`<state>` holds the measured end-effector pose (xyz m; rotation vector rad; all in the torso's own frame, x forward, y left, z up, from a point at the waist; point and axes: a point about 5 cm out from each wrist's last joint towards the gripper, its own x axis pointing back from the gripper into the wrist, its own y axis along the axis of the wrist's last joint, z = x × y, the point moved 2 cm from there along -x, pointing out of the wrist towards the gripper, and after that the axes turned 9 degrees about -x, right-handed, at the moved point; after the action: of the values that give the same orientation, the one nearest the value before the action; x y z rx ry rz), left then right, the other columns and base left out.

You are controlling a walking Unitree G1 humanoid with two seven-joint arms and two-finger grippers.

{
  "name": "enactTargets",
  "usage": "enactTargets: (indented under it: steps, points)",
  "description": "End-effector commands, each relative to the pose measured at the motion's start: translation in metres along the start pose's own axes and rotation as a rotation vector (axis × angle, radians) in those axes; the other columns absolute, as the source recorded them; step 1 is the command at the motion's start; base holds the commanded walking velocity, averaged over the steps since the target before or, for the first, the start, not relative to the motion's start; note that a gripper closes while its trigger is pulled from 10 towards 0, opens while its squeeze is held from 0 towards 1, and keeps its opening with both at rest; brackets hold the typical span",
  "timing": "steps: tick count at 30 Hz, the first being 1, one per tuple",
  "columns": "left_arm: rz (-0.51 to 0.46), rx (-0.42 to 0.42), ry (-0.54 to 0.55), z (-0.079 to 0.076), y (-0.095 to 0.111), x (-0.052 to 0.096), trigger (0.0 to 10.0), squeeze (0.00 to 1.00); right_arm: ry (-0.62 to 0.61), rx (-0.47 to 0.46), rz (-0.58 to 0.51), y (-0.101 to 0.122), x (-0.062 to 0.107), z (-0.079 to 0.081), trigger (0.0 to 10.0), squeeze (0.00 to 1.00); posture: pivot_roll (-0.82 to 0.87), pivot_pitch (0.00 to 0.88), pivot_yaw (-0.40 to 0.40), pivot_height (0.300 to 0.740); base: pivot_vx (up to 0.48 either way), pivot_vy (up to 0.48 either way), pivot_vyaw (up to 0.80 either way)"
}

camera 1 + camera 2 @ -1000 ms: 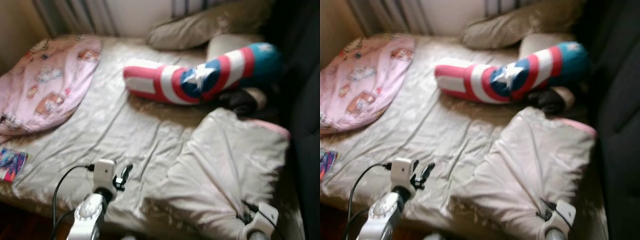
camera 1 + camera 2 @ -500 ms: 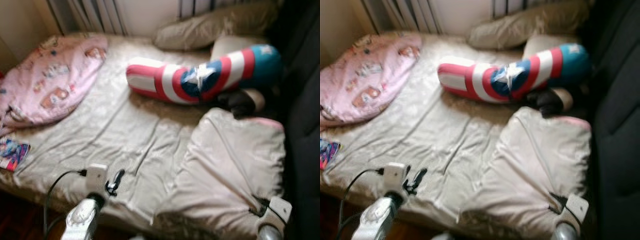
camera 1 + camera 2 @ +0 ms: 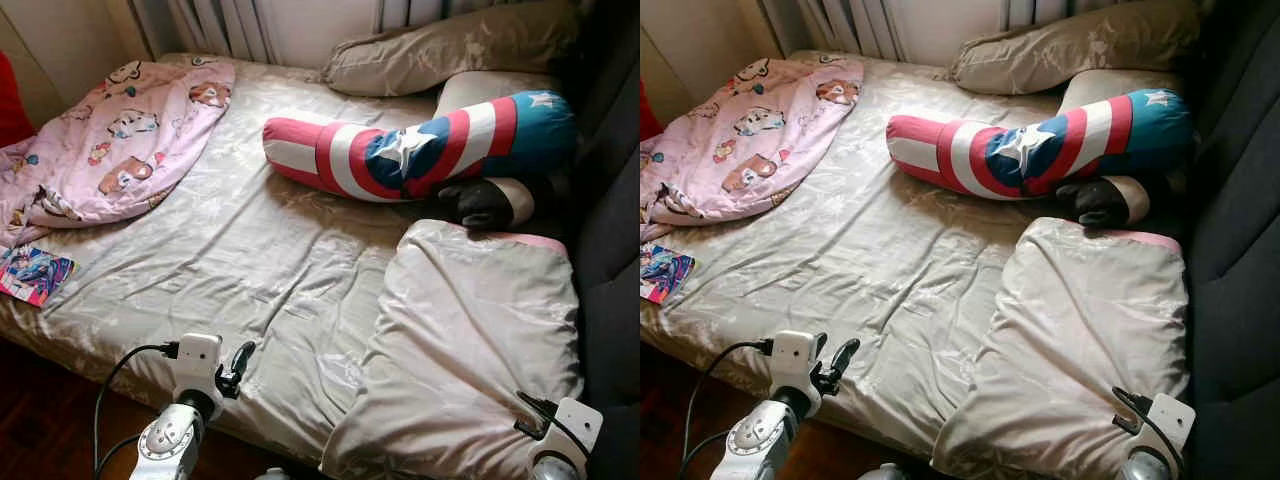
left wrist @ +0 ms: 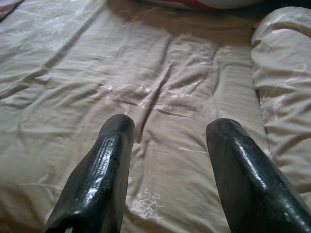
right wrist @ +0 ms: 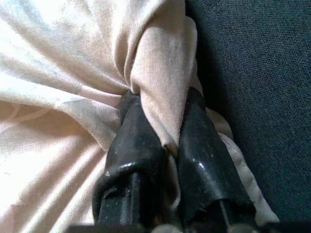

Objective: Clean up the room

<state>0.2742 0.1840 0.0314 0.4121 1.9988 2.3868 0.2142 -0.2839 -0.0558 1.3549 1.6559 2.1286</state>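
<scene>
A crumpled beige blanket (image 3: 470, 340) lies on the near right part of the bed. My right gripper (image 5: 163, 97) is shut on a bunched fold of it at the near right corner, next to dark upholstery; its wrist (image 3: 570, 425) sits at the blanket's edge. My left gripper (image 4: 170, 125) is open, with nothing between its fingers, just above the beige sheet (image 3: 250, 250) at the bed's near edge. A red, white and blue star-patterned bolster (image 3: 420, 150) lies across the far middle. A pink cartoon-print blanket (image 3: 120, 140) is heaped at the far left.
A beige pillow (image 3: 450, 50) lies by the wall. A black and beige item (image 3: 480, 200) rests under the bolster. A colourful booklet (image 3: 35, 272) lies on the bed's left edge. Dark upholstery (image 3: 610, 230) borders the right side. Wooden floor (image 3: 40, 420) is at the near left.
The head camera has shifted and the picture has sharpened. My right wrist has drifted a little to the right, still shut on the blanket. The left gripper stays open near the bed's edge.
</scene>
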Motion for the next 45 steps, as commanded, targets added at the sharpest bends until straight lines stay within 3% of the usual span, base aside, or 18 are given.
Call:
enactTargets:
  steps: [1, 10, 11, 12, 13, 23, 24, 25, 27, 29, 30, 31, 32, 36, 40, 45]
  points:
    - [0.016, -0.007, -0.001, 0.003, -0.003, 0.003, 10.0, 0.0, -0.013, -0.013, -0.045, 0.012, -0.004, -0.003, 10.0, 0.0, 0.08, 0.146, 0.007, 0.74, 0.0, 0.0, 0.0]
    - [0.028, -0.002, -0.006, 0.001, -0.007, 0.004, 10.0, 0.0, -0.04, 0.003, -0.03, 0.006, -0.001, -0.006, 10.0, 0.0, 0.08, 0.15, 0.011, 0.74, 0.0, 0.0, 0.0]
    - [0.028, 0.001, -0.007, 0.0, -0.007, 0.004, 10.0, 0.0, -0.045, 0.013, -0.033, 0.006, -0.002, -0.007, 10.0, 0.13, 0.08, 0.149, 0.01, 0.74, 0.0, 0.0, 0.0]
    - [0.028, 0.001, -0.007, 0.0, -0.007, 0.004, 10.0, 0.0, -0.045, 0.013, -0.033, 0.006, -0.002, -0.007, 10.0, 0.13, 0.08, 0.149, 0.01, 0.74, 0.0, 0.0, 0.0]
    - [0.027, 0.002, -0.008, 0.0, -0.006, 0.004, 10.0, 0.0, -0.047, 0.03, -0.036, 0.007, -0.002, -0.008, 10.0, 0.93, 0.08, 0.148, 0.009, 0.74, 0.0, 0.0, 0.0]
    - [0.023, 0.01, -0.006, -0.001, -0.005, 0.003, 10.0, 0.0, -0.025, 0.092, -0.11, 0.02, -0.004, -0.005, 10.0, 0.88, 0.08, 0.144, 0.007, 0.74, 0.0, 0.0, 0.0]
    - [0.022, 0.011, -0.006, -0.001, -0.006, 0.003, 10.0, 0.0, 0.021, 0.103, -0.145, 0.025, -0.003, 0.002, 10.0, 0.38, 0.08, 0.142, 0.005, 0.74, 0.0, 0.0, 0.0]
    - [0.022, 0.012, -0.005, -0.001, -0.006, 0.003, 10.0, 0.0, 0.053, 0.109, -0.169, 0.028, -0.002, 0.008, 10.0, 0.0, 0.08, 0.142, 0.005, 0.74, 0.0, 0.0, 0.0]
    - [0.022, 0.016, -0.002, -0.001, -0.006, 0.003, 10.0, 0.0, 0.214, 0.13, -0.241, 0.036, 0.004, 0.034, 10.0, 0.0, 0.07, 0.137, 0.002, 0.74, 0.0, 0.0, 0.0]
    - [0.02, 0.018, -0.001, -0.002, -0.005, 0.003, 10.0, 0.0, 0.306, 0.135, -0.257, 0.036, 0.009, 0.049, 10.0, 0.0, 0.07, 0.132, 0.001, 0.74, 0.0, 0.0, 0.0]
    - [0.02, 0.018, -0.001, -0.002, -0.005, 0.003, 10.0, 0.0, 0.306, 0.135, -0.257, 0.036, 0.009, 0.049, 10.0, 0.0, 0.07, 0.132, 0.001, 0.74, 0.0, 0.0, 0.0]
    - [0.011, 0.022, 0.001, -0.003, -0.004, 0.001, 10.0, 0.0, 0.407, 0.119, -0.27, 0.037, 0.016, 0.065, 10.0, 0.0, 0.07, 0.123, -0.001, 0.74, 0.0, 0.0, 0.0]
    - [-0.001, 0.027, 0.005, -0.003, -0.001, -0.001, 10.0, 0.0, 0.447, 0.115, -0.285, 0.038, 0.019, 0.07, 10.0, 0.0, 0.06, 0.119, -0.002, 0.74, 0.0, 0.0, 0.0]
    - [-0.029, 0.043, 0.018, -0.004, 0.005, -0.007, 10.0, 0.0, 0.531, 0.07, -0.314, 0.044, 0.026, 0.08, 10.0, 0.0, 0.05, 0.108, -0.002, 0.74, 0.0, 0.0, 0.0]
    - [-0.049, 0.03, 0.035, -0.008, 0.01, -0.01, 10.0, 0.0, 0.697, 0.06, -0.309, 0.04, 0.039, 0.095, 10.0, 0.0, 0.04, 0.093, 0.003, 0.74, 0.0, 0.0, 0.0]
    - [-0.03, 0.041, 0.068, -0.011, 0.004, -0.01, 10.0, 0.0, 0.655, 0.05, -0.282, 0.035, 0.035, 0.091, 10.0, 0.0, 0.04, 0.072, 0.004, 0.74, 0.0, 0.0, 0.0]
